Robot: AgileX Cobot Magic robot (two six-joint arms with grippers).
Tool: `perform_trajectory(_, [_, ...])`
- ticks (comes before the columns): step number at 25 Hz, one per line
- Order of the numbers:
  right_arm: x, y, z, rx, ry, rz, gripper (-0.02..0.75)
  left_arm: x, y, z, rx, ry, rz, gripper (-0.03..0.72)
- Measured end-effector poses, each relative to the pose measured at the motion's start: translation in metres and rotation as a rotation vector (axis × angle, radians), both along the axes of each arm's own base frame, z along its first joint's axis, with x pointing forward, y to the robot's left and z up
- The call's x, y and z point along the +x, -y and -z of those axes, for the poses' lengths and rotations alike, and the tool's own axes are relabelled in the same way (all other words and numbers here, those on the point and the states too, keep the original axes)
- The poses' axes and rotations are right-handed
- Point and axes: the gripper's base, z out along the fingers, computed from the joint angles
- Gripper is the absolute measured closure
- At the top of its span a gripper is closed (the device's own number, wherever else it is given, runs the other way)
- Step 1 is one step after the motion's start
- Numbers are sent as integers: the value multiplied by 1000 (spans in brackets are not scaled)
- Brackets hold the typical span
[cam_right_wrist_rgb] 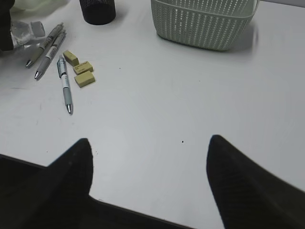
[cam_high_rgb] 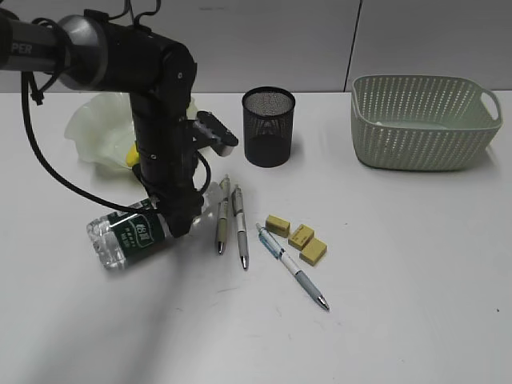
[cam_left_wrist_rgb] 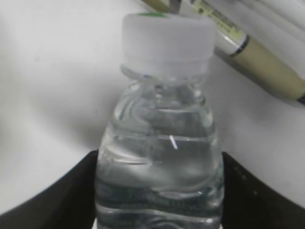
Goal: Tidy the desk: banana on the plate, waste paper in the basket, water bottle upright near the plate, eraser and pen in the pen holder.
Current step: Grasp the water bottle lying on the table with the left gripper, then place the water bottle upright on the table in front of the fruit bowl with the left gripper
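Note:
The water bottle (cam_high_rgb: 128, 236) lies on its side on the desk (cam_high_rgb: 400, 280), cap toward the pens. My left gripper (cam_high_rgb: 182, 222) reaches down onto its shoulder. In the left wrist view the black fingers (cam_left_wrist_rgb: 159, 162) press both sides of the bottle (cam_left_wrist_rgb: 162, 109). The plate (cam_high_rgb: 94, 128) stands behind the left arm with a bit of yellow banana (cam_high_rgb: 131, 154) showing. The pen holder (cam_high_rgb: 269, 126) stands at the back middle and the basket (cam_high_rgb: 424, 120) at the back right. Three pens (cam_high_rgb: 240, 228) and three erasers (cam_high_rgb: 302, 236) lie in the middle. The waste paper is out of view. My right gripper (cam_right_wrist_rgb: 150, 148) is open over bare desk.
The left arm hides most of the plate and banana. In the right wrist view the basket (cam_right_wrist_rgb: 205, 21), the pen holder (cam_right_wrist_rgb: 97, 10), the pens (cam_right_wrist_rgb: 47, 45) and the erasers (cam_right_wrist_rgb: 82, 69) lie far ahead of the right gripper.

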Motion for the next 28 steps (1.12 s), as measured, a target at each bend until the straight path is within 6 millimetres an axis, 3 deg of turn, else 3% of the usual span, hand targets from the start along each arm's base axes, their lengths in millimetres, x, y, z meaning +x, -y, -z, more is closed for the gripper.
perform_trajectory(7, [0,0,0,0,0,0,155,-5,2,-7,-31,-35,-68,178])
perform_trajectory(19, [0,0,0,0,0,0,155,-27,-10,-105,-132,82,-154,180])
perform_trajectory(28, [0,0,0,0,0,0,155,-50,-38,-155,-228,209,-212,180])
